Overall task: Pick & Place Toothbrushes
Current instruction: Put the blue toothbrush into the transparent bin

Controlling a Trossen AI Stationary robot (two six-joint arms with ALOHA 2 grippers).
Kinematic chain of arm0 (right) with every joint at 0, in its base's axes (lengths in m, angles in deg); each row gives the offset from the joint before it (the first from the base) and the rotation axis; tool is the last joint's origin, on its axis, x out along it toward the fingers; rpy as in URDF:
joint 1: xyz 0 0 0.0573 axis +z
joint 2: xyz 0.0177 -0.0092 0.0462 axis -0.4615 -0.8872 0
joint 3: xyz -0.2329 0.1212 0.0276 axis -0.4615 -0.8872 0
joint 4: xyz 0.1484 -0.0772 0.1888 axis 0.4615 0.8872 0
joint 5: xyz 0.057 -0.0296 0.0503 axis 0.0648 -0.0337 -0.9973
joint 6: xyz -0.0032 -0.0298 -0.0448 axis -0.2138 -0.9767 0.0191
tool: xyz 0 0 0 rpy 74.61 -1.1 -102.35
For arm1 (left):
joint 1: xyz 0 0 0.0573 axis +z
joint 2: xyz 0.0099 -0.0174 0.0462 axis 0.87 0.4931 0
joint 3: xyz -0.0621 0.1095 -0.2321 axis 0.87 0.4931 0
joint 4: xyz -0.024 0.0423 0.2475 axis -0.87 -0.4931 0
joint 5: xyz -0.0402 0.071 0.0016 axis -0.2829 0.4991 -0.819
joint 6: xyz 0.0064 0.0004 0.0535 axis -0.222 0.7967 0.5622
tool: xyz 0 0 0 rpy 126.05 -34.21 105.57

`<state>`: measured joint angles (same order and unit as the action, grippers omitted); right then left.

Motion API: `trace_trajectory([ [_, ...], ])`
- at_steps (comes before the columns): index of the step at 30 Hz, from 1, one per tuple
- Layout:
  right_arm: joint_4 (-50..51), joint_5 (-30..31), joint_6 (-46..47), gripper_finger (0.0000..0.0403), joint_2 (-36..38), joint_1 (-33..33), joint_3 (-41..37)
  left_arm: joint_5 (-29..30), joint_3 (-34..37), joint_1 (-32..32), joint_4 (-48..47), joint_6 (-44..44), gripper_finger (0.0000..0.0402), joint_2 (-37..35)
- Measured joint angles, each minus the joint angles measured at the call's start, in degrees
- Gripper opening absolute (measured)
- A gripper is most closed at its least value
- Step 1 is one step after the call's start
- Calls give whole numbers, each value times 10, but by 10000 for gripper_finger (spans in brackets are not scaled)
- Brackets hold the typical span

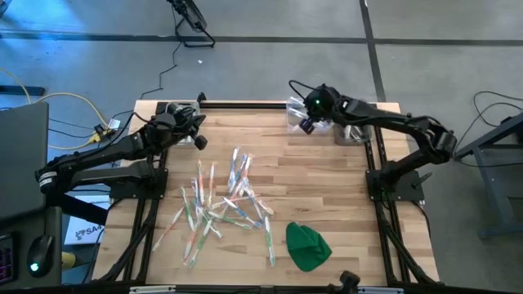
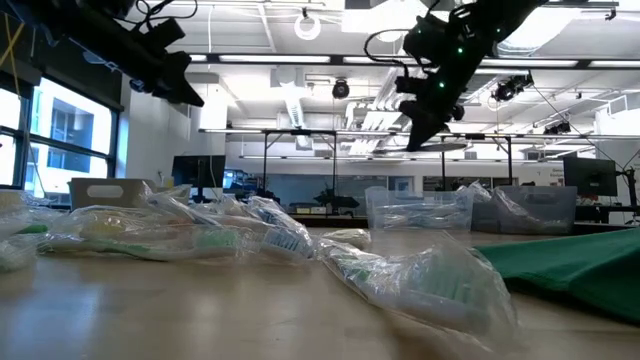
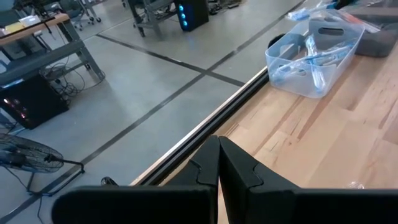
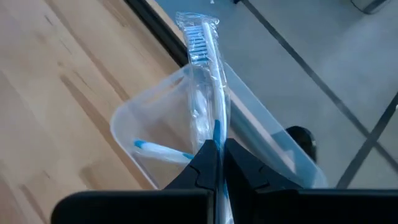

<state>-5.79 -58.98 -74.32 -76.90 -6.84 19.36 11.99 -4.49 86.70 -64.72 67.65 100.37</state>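
From where I stand, the right gripper (image 4: 219,163) hangs over the clear bin (image 4: 143,118) at the table's one o'clock edge, jaws clenched on a wrapped blue toothbrush (image 4: 208,68). The left gripper (image 3: 219,163) waits at eleven o'clock, jaws pressed together on nothing. The other toothbrushes (image 1: 225,204) lie scattered mid-table, a green cloth (image 1: 307,246) at five o'clock

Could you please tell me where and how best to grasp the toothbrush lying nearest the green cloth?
Probably the half away from the pile, from straight above, jaws spanning its thin width: the toothbrush lies flat, that end sticking clear, beside the green cloth.
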Motion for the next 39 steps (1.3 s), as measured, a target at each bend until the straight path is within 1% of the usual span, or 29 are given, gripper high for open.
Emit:
trace_trajectory([
  [5, 13, -67, -74, 5, 0, -45, 0, 0, 0, 0, 18, 0, 0, 0],
  [7, 12, -83, -90, 5, 0, -57, 0, 0, 0, 0, 22, 0, 0, 0],
  [14, 12, -136, -102, 5, -1, -87, 0, 2, 0, 0, 45, 0, 0, 0],
  [18, -5, -149, -110, 5, -29, -91, 0, 2, 0, 0, 44, -1, 0, 0],
  [23, -56, -168, -138, 5, -81, -99, 0, 2, 0, 0, 44, -2, 0, 0],
  [27, -76, -172, -147, 5, -113, -108, 0, 2, 0, 0, 44, -2, 0, 0],
  [39, -91, -174, -145, 5, -170, -146, 0, 1, 0, 0, 40, -1, 0, 0],
])
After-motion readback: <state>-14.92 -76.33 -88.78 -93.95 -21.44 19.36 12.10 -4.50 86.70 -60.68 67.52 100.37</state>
